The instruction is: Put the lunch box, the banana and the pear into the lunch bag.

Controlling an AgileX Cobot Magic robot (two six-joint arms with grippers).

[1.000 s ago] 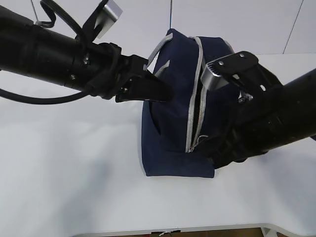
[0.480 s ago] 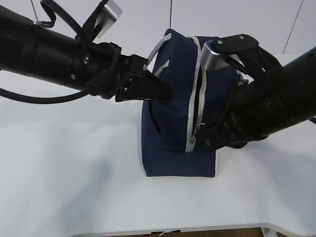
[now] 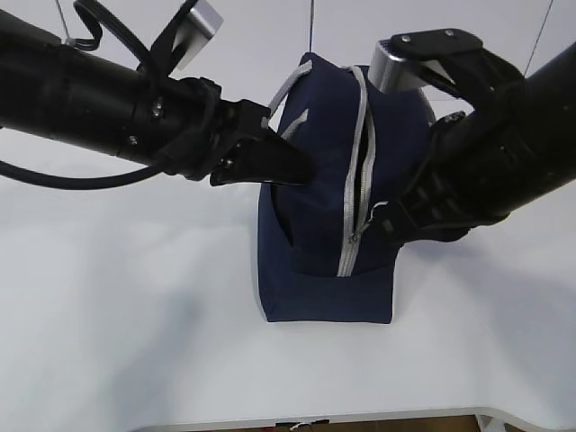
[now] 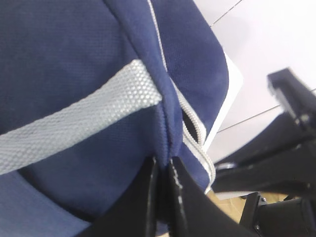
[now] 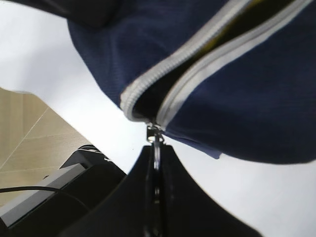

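The blue lunch bag (image 3: 324, 189) sits mid-tabletop (image 3: 117, 333). The left gripper (image 4: 163, 197) pinches the bag's fabric tight. The right gripper (image 5: 155, 163) squeezes the zipper pull (image 5: 154, 136).

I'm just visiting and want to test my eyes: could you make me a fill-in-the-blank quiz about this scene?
1. The lunch bag is ____ in colour.
2. The right claw is shut on the zipper's metal ____.
3. The left claw pinches the bag's ____.
4. The bag stands on a ____ table.

Missing words: navy blue; pull; fabric; white
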